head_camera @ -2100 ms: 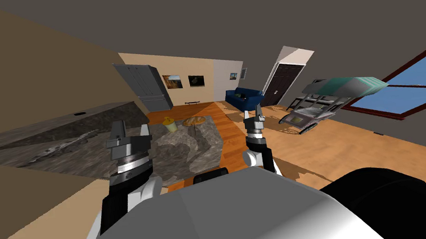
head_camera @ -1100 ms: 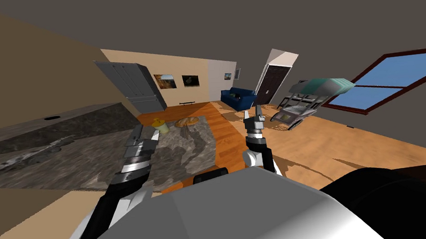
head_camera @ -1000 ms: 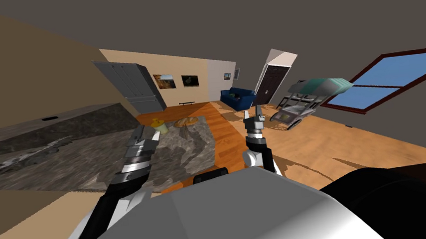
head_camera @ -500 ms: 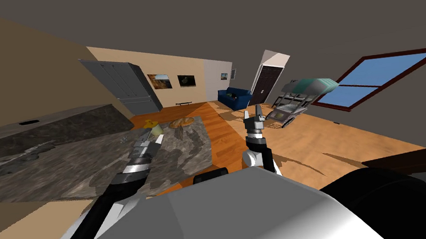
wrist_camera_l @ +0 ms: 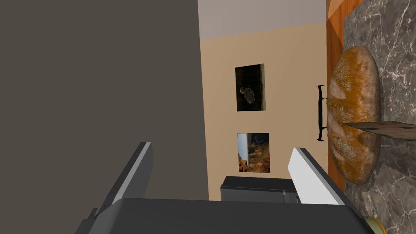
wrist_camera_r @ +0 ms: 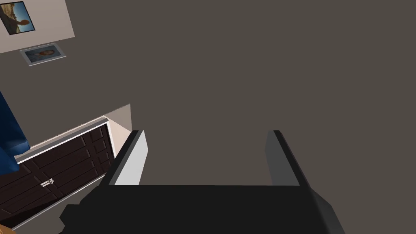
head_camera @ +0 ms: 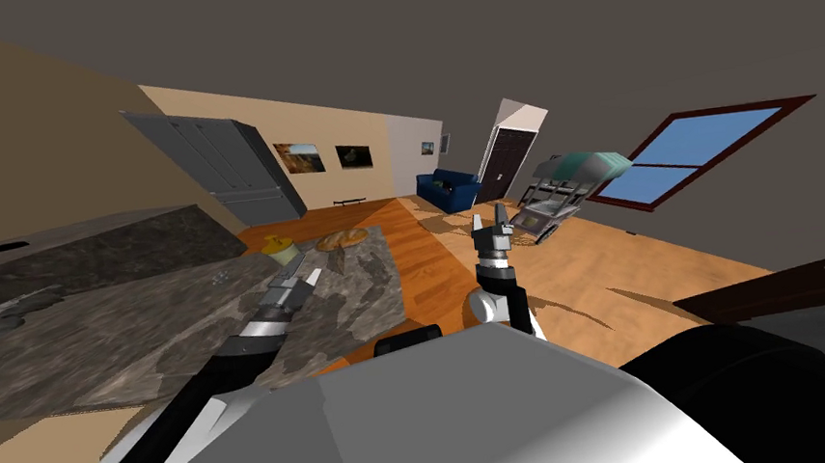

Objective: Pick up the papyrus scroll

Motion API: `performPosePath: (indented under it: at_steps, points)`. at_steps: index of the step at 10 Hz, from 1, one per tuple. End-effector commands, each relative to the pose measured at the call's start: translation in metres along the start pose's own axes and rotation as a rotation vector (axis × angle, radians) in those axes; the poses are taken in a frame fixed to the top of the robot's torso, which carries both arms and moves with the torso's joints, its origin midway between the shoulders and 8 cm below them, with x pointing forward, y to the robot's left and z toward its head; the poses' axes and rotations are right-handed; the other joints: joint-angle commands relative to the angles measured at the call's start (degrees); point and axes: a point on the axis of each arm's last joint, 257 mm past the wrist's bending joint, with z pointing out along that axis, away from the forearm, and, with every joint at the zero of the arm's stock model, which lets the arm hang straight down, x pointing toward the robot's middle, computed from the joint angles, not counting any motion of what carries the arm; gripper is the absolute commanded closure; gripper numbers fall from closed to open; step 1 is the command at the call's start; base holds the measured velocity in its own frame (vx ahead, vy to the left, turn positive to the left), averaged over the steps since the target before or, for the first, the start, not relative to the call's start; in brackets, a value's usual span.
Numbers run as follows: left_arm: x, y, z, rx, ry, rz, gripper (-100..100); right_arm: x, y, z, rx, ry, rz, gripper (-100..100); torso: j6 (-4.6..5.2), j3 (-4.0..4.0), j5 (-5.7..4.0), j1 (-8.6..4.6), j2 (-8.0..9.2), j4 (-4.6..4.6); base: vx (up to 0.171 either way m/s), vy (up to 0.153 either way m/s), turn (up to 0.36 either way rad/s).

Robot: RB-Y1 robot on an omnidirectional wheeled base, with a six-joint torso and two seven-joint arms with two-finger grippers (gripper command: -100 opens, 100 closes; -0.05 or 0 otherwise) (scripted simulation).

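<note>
Thin brown strip point(wrist_camera_l: 382, 129): lies across the bread loaf point(wrist_camera_l: 353, 101) and runs off the edge of the left wrist view; its far end and its kind cannot be told. Bread loaf: a narrow band covered by that strip. Yellow item point(wrist_camera_l: 376, 226): a sliver only, cut by the picture's edge just beside the left gripper point(wrist_camera_l: 221, 147); small in the head view, kind unclear. Grey cabinet point(wrist_camera_l: 252, 187): partly behind that gripper's dark body. Grey bits point(head_camera: 222, 277) on the marble counter point(head_camera: 119, 315): too small to identify; the counter is cut by the edge. Blue sofa point(wrist_camera_r: 9, 134) and dark door point(wrist_camera_r: 61, 170): both cut by the right wrist picture's edge. Black rail point(wrist_camera_l: 321, 113) by the wall: kind unclear.
</note>
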Motion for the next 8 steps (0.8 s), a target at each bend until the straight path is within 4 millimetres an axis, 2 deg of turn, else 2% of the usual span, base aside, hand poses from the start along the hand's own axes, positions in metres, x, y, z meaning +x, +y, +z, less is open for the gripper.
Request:
performPosePath:
  at_steps: [1, 2, 3, 4, 5, 6, 7, 8]
  points:
    - [0.001, 0.018, -0.005, -0.069, 0.025, -0.007, -100, 0.000, 0.000, 0.000, 0.000, 0.000, 0.000, 0, 0.00, 0.00, 0.00, 0.00, 0.00, 0.00, -0.016, -0.070, -0.134]
    - [0.003, 0.019, -0.005, -0.075, 0.046, 0.010, -100, 0.000, 0.000, 0.000, 0.000, 0.000, 0.000, 0, 0.03, 0.00, 0.01, 0.01, 0.01, 0.00, -0.011, -0.061, -0.064]
    - [0.002, 0.035, -0.010, -0.135, 0.057, -0.002, -100, 0.000, 0.000, 0.000, 0.000, 0.000, 0.000, 0, 0.00, 0.00, 0.01, 0.05, -0.01, 0.00, -0.002, -0.077, -0.137]
    - [0.004, 0.035, -0.010, -0.142, 0.078, 0.015, -100, 0.000, 0.000, 0.000, 0.000, 0.000, 0.000, 0, 0.02, -0.02, 0.01, 0.00, -0.03, -0.01, -0.001, -0.057, -0.049]
    - [0.002, 0.051, -0.017, -0.203, 0.087, 0.002, -100, 0.000, 0.000, 0.000, 0.000, 0.000, 0.000, 0, -0.01, -0.02, 0.01, 0.06, -0.04, -0.01, -0.008, -0.068, -0.120]
    - [0.004, 0.052, -0.017, -0.210, 0.109, 0.021, -100, 0.000, 0.000, 0.000, 0.000, 0.000, 0.000, 0, 0.02, -0.02, 0.01, 0.03, -0.03, -0.01, -0.008, -0.059, -0.068]
    - [0.002, 0.068, -0.024, -0.273, 0.116, 0.008, -100, 0.000, 0.000, 0.000, 0.000, 0.000, 0.000, 0, -0.01, -0.01, 0.01, 0.06, -0.02, 0.00, -0.018, -0.059, -0.150]
    - [0.003, 0.069, -0.024, -0.281, 0.139, 0.029, -100, 0.000, 0.000, 0.000, 0.000, 0.000, 0.000, 0, 0.02, 0.00, 0.02, 0.06, 0.01, 0.00, -0.008, -0.047, -0.062]
